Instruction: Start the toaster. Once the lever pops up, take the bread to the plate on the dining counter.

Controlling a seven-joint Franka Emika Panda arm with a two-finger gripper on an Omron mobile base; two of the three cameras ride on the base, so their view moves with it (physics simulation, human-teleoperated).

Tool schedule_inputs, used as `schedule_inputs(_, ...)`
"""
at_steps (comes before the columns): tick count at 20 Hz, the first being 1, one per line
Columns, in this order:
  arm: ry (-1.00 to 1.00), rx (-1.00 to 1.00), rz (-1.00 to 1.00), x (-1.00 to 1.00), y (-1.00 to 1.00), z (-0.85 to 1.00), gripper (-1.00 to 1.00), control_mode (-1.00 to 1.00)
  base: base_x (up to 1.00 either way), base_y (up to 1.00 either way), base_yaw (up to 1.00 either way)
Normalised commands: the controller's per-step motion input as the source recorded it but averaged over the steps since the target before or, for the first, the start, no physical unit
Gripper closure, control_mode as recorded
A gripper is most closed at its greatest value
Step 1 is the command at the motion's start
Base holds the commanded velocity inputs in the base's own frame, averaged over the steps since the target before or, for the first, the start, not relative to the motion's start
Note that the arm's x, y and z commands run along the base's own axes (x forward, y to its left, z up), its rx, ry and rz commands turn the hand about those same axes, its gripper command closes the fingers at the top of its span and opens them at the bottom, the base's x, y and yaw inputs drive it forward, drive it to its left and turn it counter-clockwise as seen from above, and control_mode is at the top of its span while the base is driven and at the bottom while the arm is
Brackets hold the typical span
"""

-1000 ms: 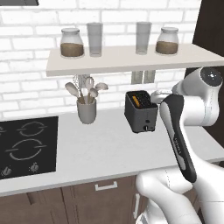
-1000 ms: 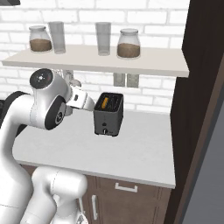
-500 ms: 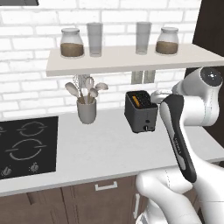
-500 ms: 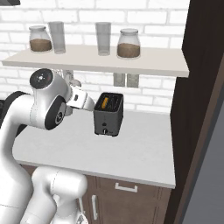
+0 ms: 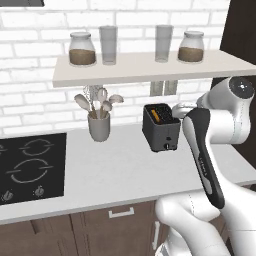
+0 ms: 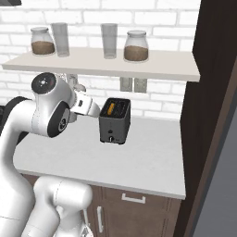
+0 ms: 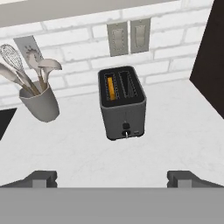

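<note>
Toaster: the dark grey toaster [image 7: 122,103] stood upright on the white worktop [image 7: 175,131] against the brick wall, just below the wall sockets [image 7: 129,37]; its narrow face with the small knob was turned toward the arm, probably so the controls could be reached head-on
Bread: a yellow-tan slice of bread [image 7: 111,87] sat down in the left slot as the hand view had it; the other slot looked empty; it sat low, apparently toasting
Lever: a small dark tab showed low on the narrow face beside the knob; probably the lever, pushed down
Gripper: the gripper [image 7: 113,178] hung in the air well short of the toaster, touching nothing; the fingertips [image 7: 41,178] were spread as wide as they go and held nothing; likely waiting for the lever to pop up
Utensil pot: a grey pot of spoons and a whisk [image 5: 99,125] stood near the toaster, toward the hob [image 5: 30,167]; apart from the approach path
Stage: judged as the wait for the lever to pop up; toaster already started
</note>
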Motion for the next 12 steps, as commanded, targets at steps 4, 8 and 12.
schedule_inputs(4,0.0,0.0,0.0,0.0,0.0,0.0,-1.0,-1.0,0.0,0.0,0.0)
schedule_inputs(8,0.0,0.0,0.0,0.0,0.0,0.0,-1.0,-1.0,0.0,0.0,0.0)
schedule_inputs(12,0.0,0.0,0.0,0.0,0.0,0.0,-1.0,-1.0,0.0,0.0,0.0)
